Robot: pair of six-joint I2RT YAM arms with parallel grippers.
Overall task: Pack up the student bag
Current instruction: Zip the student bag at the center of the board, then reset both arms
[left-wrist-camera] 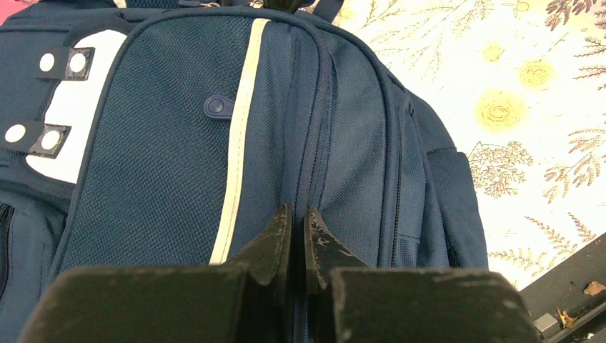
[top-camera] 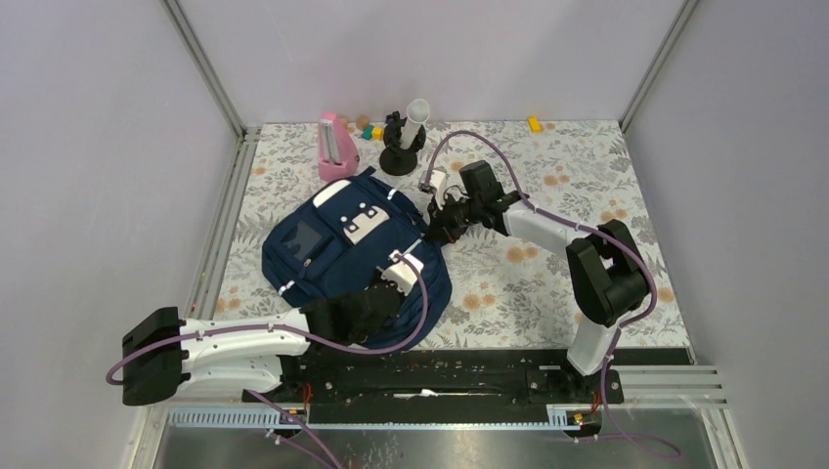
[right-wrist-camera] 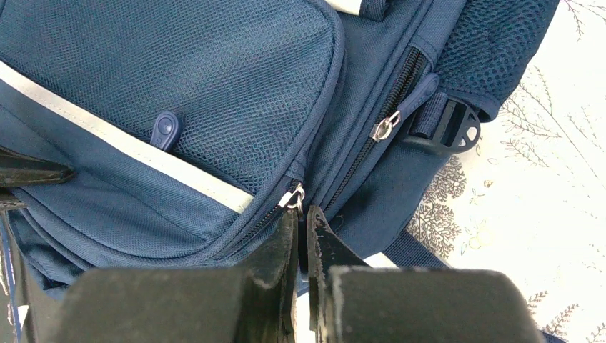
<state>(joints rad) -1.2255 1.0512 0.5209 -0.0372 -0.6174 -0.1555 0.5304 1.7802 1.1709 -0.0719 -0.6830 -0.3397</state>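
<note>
walls [top-camera: 98, 147]: plain grey | table [top-camera: 508, 293]: floral cloth | corner rails [top-camera: 205, 68]: metal | light: even

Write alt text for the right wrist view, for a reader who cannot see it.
The right pincer is shut with its tips at a silver zip slider on the large navy blue fabric backpack, which fills most of the view. A second zip and a black plastic buckle sit to the right, with floral tablecloth beyond.
</note>
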